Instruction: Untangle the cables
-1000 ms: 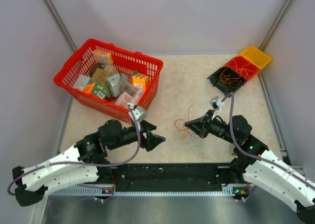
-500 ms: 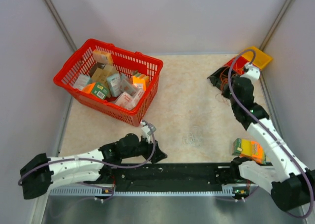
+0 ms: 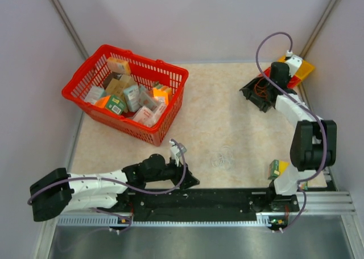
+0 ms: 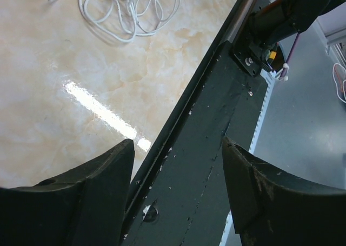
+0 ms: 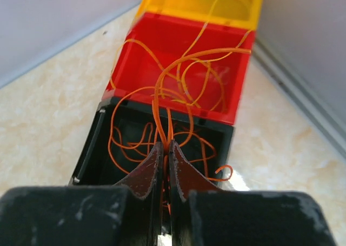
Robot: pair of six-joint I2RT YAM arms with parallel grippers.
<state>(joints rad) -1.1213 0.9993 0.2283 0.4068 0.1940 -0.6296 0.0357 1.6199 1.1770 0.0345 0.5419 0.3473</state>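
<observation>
Whitish cables (image 3: pixel 223 158) lie in a loose coil on the table's near middle; the left wrist view shows the whitish cables (image 4: pixel 130 11) at its top edge. Orange cables (image 5: pixel 156 105) loop across the red bin (image 5: pixel 178 67) and the black bin (image 5: pixel 102 148). My right gripper (image 5: pixel 166 144) is shut on an orange strand above the black bin, at the far right (image 3: pixel 267 87). My left gripper (image 4: pixel 177 146) is open and empty, low over the black rail (image 4: pixel 216 127) at the table's near edge, left of the whitish coil (image 3: pixel 192 182).
A red basket (image 3: pixel 126 94) full of small boxes stands at the back left. A yellow bin (image 3: pixel 301 68) ends the row of bins in the far right corner. A small green and yellow box (image 3: pixel 277 168) lies by the right arm's base.
My right arm has swung from the table's middle out to the bins with the orange strand. The whitish coil stays on the table. My left gripper has dropped towards the near rail and narrowed slightly.
</observation>
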